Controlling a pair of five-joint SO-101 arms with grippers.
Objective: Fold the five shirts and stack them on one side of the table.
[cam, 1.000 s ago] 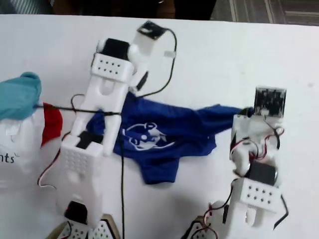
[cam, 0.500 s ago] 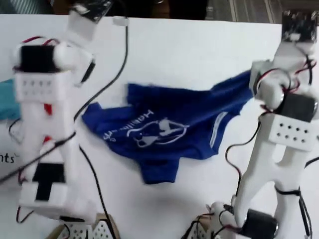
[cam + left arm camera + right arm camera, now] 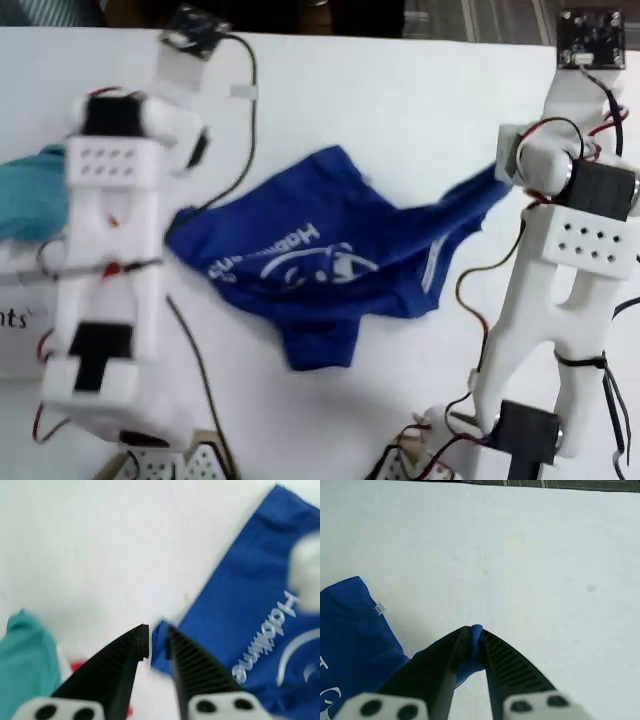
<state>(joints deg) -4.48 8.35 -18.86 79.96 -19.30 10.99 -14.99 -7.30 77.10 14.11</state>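
A blue shirt with white print lies crumpled in the middle of the white table, held only by the right arm. In the left wrist view my left gripper is empty over a corner of the blue shirt, just above the table. In the right wrist view my right gripper pinches the opposite edge of the blue shirt, which trails off to one side. Seen from above, the shirt's right end rises toward the right arm, and its left edge sits beside the left arm.
A teal shirt and a white shirt lie piled at the table's left edge. A bit of red cloth shows beside the teal shirt. The far half of the table is bare white.
The right arm has swung toward the far side of the table while holding the blue shirt. The shirt's far edge has bunched into a peak.
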